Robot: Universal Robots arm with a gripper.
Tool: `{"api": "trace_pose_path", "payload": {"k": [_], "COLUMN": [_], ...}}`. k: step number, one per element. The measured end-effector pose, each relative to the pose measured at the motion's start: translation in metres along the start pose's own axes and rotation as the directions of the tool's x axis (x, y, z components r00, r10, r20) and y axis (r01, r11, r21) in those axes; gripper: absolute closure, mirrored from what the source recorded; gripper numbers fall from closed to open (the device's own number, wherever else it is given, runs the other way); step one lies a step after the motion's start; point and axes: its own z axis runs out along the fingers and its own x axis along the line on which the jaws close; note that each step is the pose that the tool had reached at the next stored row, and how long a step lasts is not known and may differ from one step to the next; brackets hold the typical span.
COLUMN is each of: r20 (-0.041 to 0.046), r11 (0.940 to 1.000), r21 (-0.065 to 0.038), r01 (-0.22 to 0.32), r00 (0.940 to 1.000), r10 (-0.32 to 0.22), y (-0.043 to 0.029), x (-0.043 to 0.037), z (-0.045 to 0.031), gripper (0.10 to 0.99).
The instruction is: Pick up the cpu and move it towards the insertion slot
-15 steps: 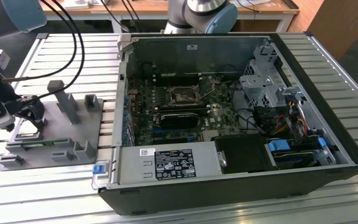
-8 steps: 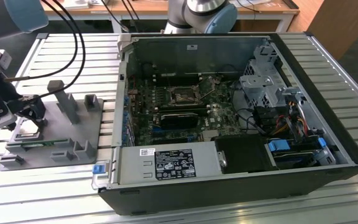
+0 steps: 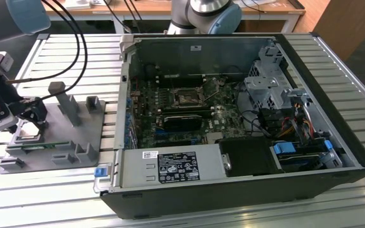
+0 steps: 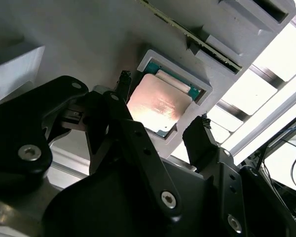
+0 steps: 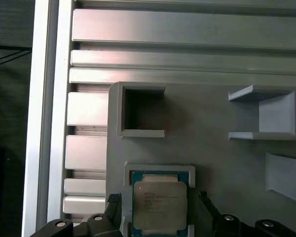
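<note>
The cpu (image 5: 159,205) is a thin square chip with a silvery metal top on a green board. It lies flat in a shallow square recess of the grey fixture plate (image 5: 227,158). In both wrist views my gripper (image 5: 159,203) is open, with one black fingertip (image 5: 115,203) on each side of the chip and a small gap to it. The second wrist view shows the cpu (image 4: 160,103) between the two spread fingertips (image 4: 202,126). In the exterior view the gripper (image 3: 33,127) hangs over the fixture at the exterior view's left. The insertion slot (image 3: 187,97) sits on the motherboard inside the open computer case.
The black computer case (image 3: 233,190) lies open at the centre and the exterior view's right. On the fixture stand upright grey posts (image 3: 65,102) and a green memory stick (image 3: 43,146). Black cables (image 3: 74,42) trail over the slatted aluminium table (image 3: 74,61).
</note>
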Motion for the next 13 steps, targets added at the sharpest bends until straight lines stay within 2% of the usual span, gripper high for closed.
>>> {"api": "trace_pose_path", "payload": {"k": [7, 9, 10, 13], "r20": [0.0, 0.0, 0.0001, 0.0001], "r11": [1.0, 1.0, 1.0, 1.0], "r21": [0.0, 0.0, 0.0, 0.0], "r01": [0.0, 0.0, 0.0, 0.0], "r00": [1.0, 1.0, 1.0, 1.0], "r10": [0.0, 0.0, 0.0, 0.0], "y": [0.0002, 0.0002, 0.0001, 0.0001], "x": [0.0001, 0.0001, 0.0001, 0.0001], "z": [0.0031, 0.0037, 0.004, 0.005], "gripper": [0.38, 0.396, 0.467, 0.467]}}
